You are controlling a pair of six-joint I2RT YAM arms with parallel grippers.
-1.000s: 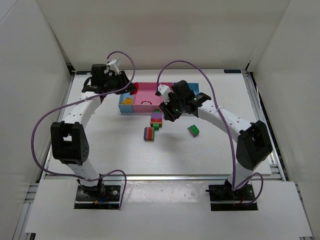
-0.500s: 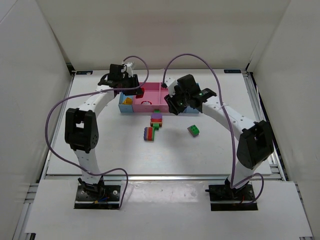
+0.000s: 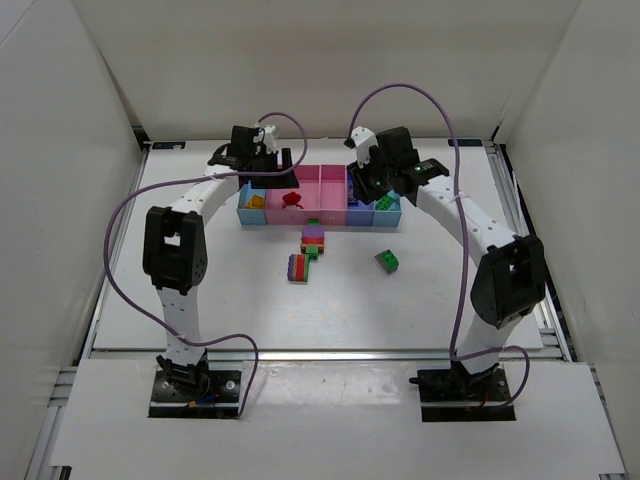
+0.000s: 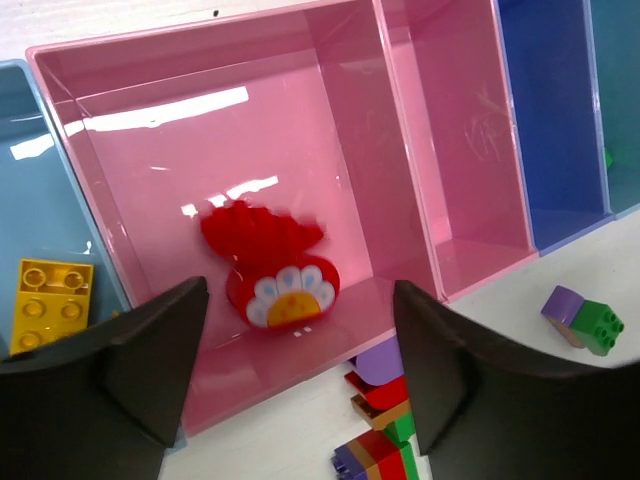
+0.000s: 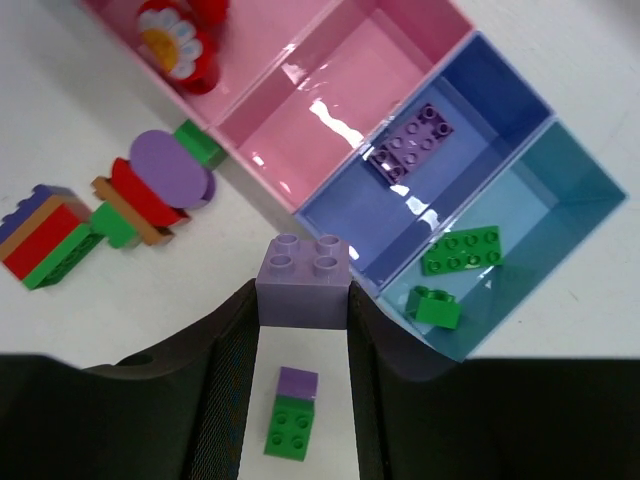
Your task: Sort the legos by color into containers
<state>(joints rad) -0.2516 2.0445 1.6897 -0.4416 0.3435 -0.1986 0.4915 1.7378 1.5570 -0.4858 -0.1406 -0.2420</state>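
- the tray (image 3: 320, 226) is five joined bins in one long strip, sitting toward the far edge of the tabletop (image 3: 200, 290), about centred between the left and right edges
- leftmost light blue bin (image 4: 20, 140): one yellow brick (image 4: 50, 300) lying flat, studs up, by the near wall
- first pink bin (image 4: 200, 150): a red brick (image 4: 260, 232), and touching it a red rounded piece (image 4: 285, 290) with a white daisy and yellow centre printed on its face, that's the only marking I can make out anywhere
- second pink bin (image 5: 350, 90): shiny floor with glare and a few faint scuffs
- darker blue bin (image 5: 470, 100): a purple 2x4 brick (image 5: 412, 143), flat, studs up
- rightmost light blue bin (image 5: 560, 200): a green 2x4 brick (image 5: 460, 250) and a smaller green brick (image 5: 433, 305) just beside it
- left claw (image 4: 297, 300) hangs over the first pink bin, fingers spread wide with nothing between them
- right claw (image 5: 300, 305) is clamped on a lilac 2x2 brick (image 5: 303, 270), studs up, held above the tray's near wall around the darker blue bin
- loose on the tabletop on the near side of the tray: a round-topped stack (image 5: 160, 190) in purple, red, orange and green right by the tray wall, a striped stack (image 5: 45, 235) nearer the arms, and a green-and-purple pair (image 5: 292, 415) off toward the right edge
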